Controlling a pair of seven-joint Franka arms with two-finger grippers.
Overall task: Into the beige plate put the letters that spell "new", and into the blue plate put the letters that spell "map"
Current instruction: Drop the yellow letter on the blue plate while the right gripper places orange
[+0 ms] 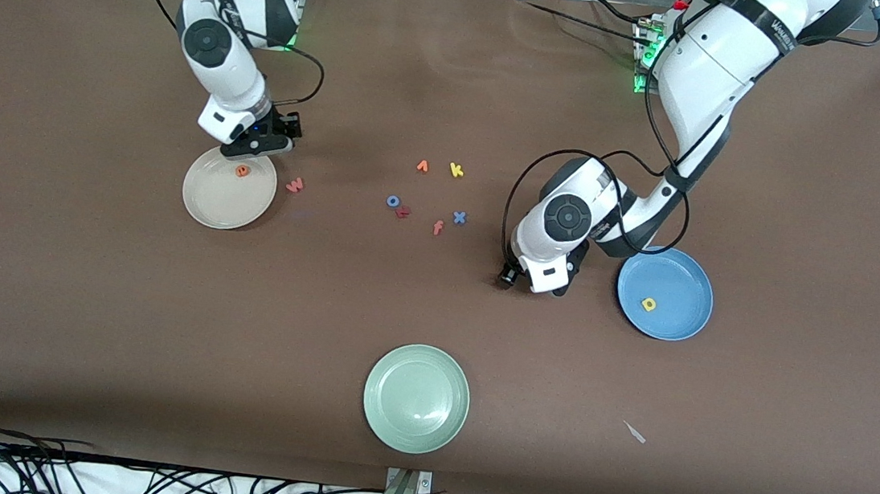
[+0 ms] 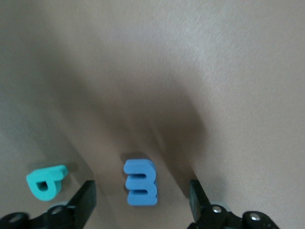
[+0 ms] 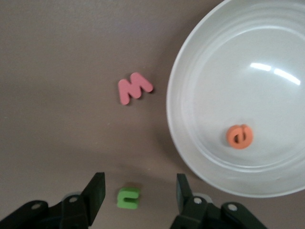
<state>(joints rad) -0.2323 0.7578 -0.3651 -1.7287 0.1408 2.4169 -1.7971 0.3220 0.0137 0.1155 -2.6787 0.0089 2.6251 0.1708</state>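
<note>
At the right arm's end of the table, we see the beige plate holding the orange e. The right gripper hangs above the table beside its rim, fingers apart over the green n on the cloth, gripping nothing. The pink w lies just beside the plate. Toward the left arm's end, the left gripper straddles the blue m with fingers spread, gaps on both sides. The teal letter lies near it. The blue plate holds the yellow letter.
</note>
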